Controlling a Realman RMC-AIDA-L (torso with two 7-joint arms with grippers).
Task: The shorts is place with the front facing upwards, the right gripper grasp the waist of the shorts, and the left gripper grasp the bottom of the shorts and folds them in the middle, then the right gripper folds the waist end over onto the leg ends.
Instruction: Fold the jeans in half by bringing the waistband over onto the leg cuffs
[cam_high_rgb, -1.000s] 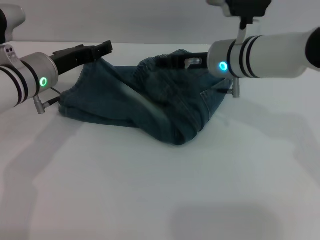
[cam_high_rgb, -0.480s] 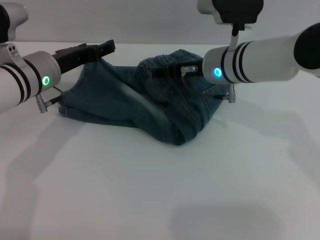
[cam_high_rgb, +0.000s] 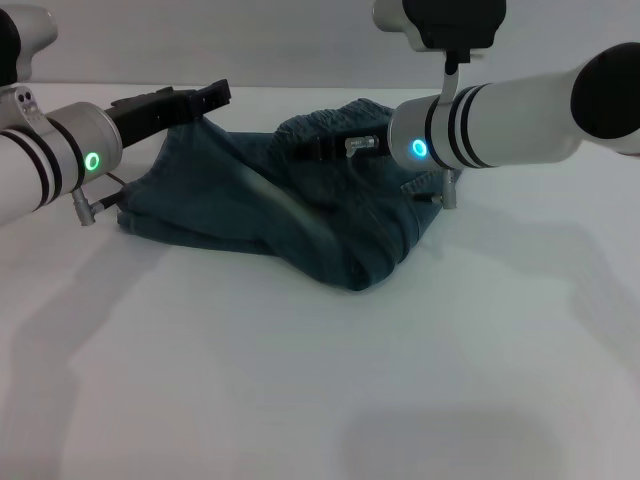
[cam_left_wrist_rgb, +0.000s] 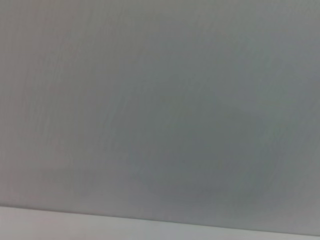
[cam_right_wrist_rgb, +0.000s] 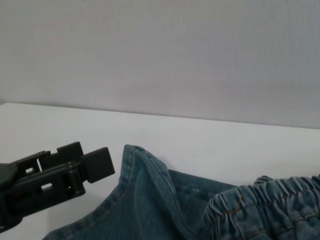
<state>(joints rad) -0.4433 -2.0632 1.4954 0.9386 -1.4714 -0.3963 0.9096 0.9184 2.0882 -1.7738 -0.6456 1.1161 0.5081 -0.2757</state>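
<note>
Both arms are silver-white tubes ringed with black bands near the wrist. The left arm (cam_high_rgb: 40, 165) carries a small glowing green ring on the wrist housing, and a short silver bolt with a black tip juts from the housing's underside, behind the jaws. The left gripper (cam_high_rgb: 205, 95) is matte black, blocky and angular, with stepped plates along its length. The right arm (cam_high_rgb: 500, 115) shows a cyan-blue ring on its wrist housing, the same kind of silver bolt below, and a white-and-black box mounted above on a thin stalk. The right gripper (cam_high_rgb: 312, 150) is black with a silvery metal fitting just behind the jaws.
</note>
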